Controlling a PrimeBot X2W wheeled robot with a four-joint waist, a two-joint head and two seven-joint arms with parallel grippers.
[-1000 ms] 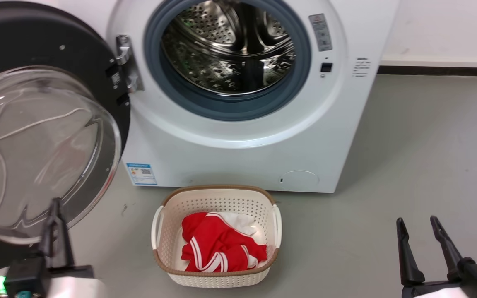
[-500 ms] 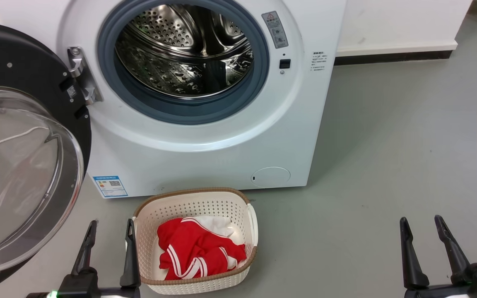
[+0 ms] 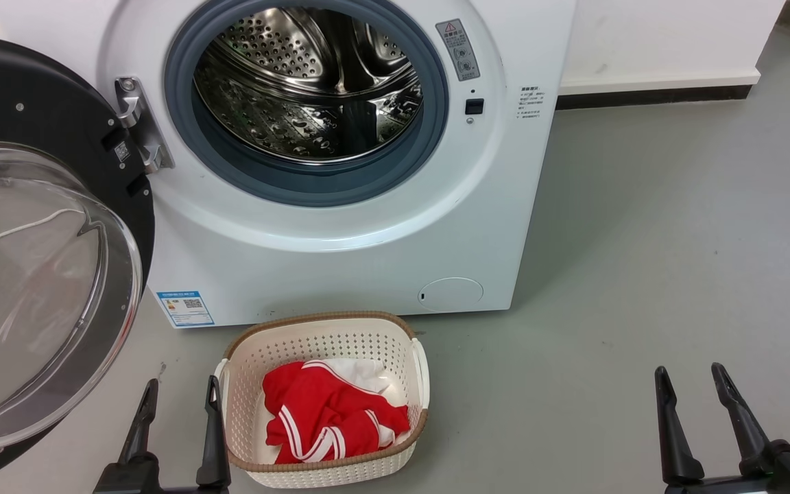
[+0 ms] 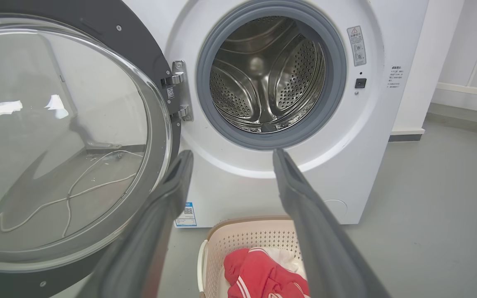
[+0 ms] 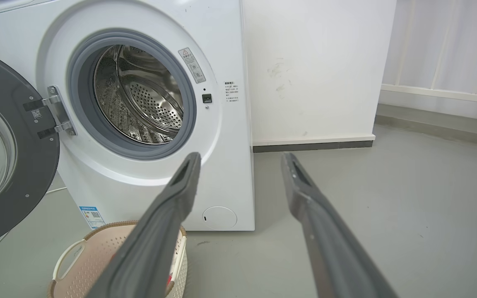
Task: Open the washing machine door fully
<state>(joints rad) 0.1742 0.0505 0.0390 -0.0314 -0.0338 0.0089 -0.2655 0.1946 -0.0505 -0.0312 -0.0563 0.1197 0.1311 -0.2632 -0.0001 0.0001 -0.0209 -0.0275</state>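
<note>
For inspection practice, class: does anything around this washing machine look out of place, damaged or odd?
A loose white cord trails over the floor behind the washing machine door, seen through its glass. Faint scuffs mark the white wall. Nothing else stands out.

Robot at the ready: the left tool [image 3: 182, 384] sits at the lower left of the head view, its two dark fingers [image 3: 140, 432] parted and pointing up the frame, tips about level. The right tool [image 3: 690, 372] sits at the lower right in a matching pose, fingers spread to a similar width and leaning slightly left toward the tips. From the left wrist, the left tool [image 4: 233, 154] shows its fingers splayed wide; from the right wrist, the right tool [image 5: 242, 157] is spread alike. The two tools are well apart.
</note>
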